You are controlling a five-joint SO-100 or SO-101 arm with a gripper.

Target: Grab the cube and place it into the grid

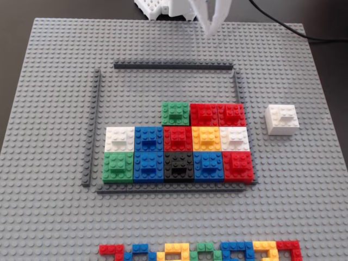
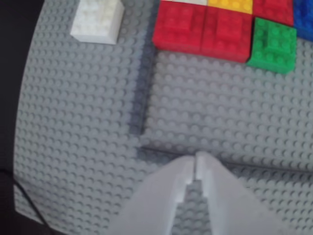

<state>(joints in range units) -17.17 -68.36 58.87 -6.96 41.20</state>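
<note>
The cube [image 1: 281,119] is a white square Lego block with a smaller raised brick on top. It sits alone on the grey baseplate, right of the grid [image 1: 166,129] in the fixed view, and shows top left in the wrist view as cube [image 2: 97,20]. The grid is a dark grey strip outline holding rows of coloured square blocks. My white gripper [image 1: 209,24] hangs above the baseplate's far edge, well away from the cube. In the wrist view the gripper [image 2: 195,161] has its fingertips touching, shut on nothing.
The grey studded baseplate [image 1: 49,109] covers the table. A line of small flat multicoloured bricks [image 1: 201,251] lies along its near edge. A black cable [image 1: 304,30] runs off the far right corner. Inside the grid, the upper left area is bare studs.
</note>
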